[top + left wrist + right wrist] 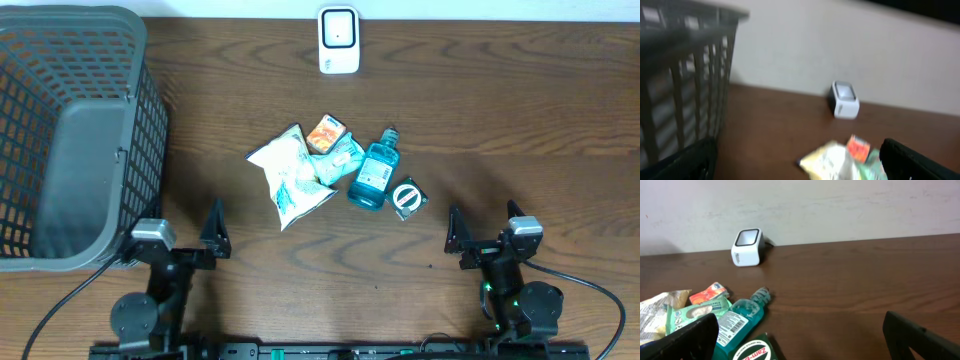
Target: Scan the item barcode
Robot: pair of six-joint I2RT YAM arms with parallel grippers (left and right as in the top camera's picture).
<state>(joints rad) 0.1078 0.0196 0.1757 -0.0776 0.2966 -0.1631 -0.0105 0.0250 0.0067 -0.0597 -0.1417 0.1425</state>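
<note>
from overhead, a brown wooden table carries a white box-shaped barcode scanner at the middle of its far edge and a grey plastic lattice basket at the far left. the goods lie in a loose cluster mid-table, well apart from the scanner: a white crinkled snack bag, a small orange carton just beyond it, a pale green packet touching both, a teal mouthwash bottle lying on its side with its cap pointing away, and a small dark green tin with a round white label just beside the bottle's lower end. the left gripper and right gripper sit near the front edge, either side of the cluster, touching nothing. the left wrist view is blurred: its dark fingers stand wide apart at the bottom corners, with the basket at left, the scanner by the wall and the snack bag low between them. in the right wrist view the fingers are likewise spread wide and empty, with the bottle, tin and packet near the left one and the scanner beyond.
</note>
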